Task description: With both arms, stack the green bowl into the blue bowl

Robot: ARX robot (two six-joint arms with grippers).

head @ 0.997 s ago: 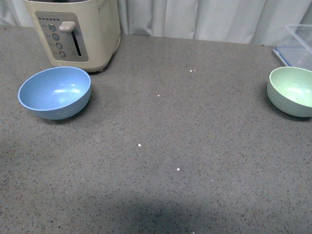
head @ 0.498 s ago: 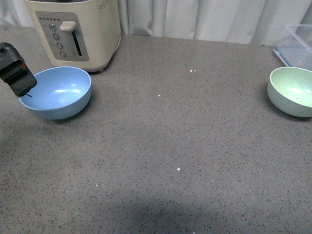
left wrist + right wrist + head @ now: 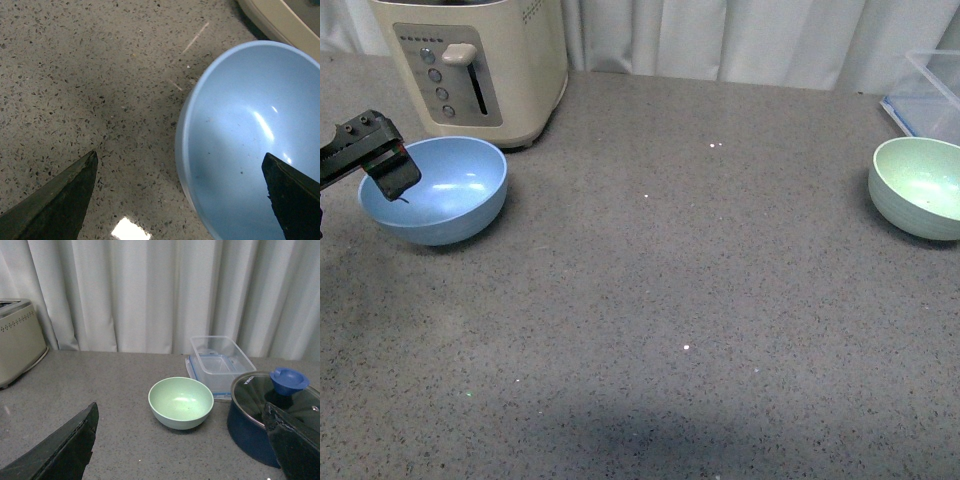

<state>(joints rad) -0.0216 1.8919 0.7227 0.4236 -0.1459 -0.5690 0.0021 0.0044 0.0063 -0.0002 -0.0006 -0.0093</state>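
The blue bowl [image 3: 435, 190] sits upright at the left of the counter, in front of the toaster. My left gripper [image 3: 382, 166] hangs open over its left rim. In the left wrist view the blue bowl [image 3: 250, 135] has its rim between the spread fingers [image 3: 60, 200], one over the counter and one over the bowl's inside; the left gripper [image 3: 179, 156] holds nothing. The green bowl [image 3: 918, 187] stands upright at the far right edge. The right wrist view shows the green bowl [image 3: 181, 402] some way ahead of my open right gripper [image 3: 180, 409], well apart from it.
A cream toaster [image 3: 470, 65] stands right behind the blue bowl. A clear plastic container [image 3: 220, 362] lies behind the green bowl. Beside the green bowl is a dark blue pot [image 3: 255, 432] with a glass lid and blue knob [image 3: 288, 380]. Curtains close off the back.
My left gripper came in from the left edge and moved over the blue bowl's left rim. Both bowls stayed where they were.
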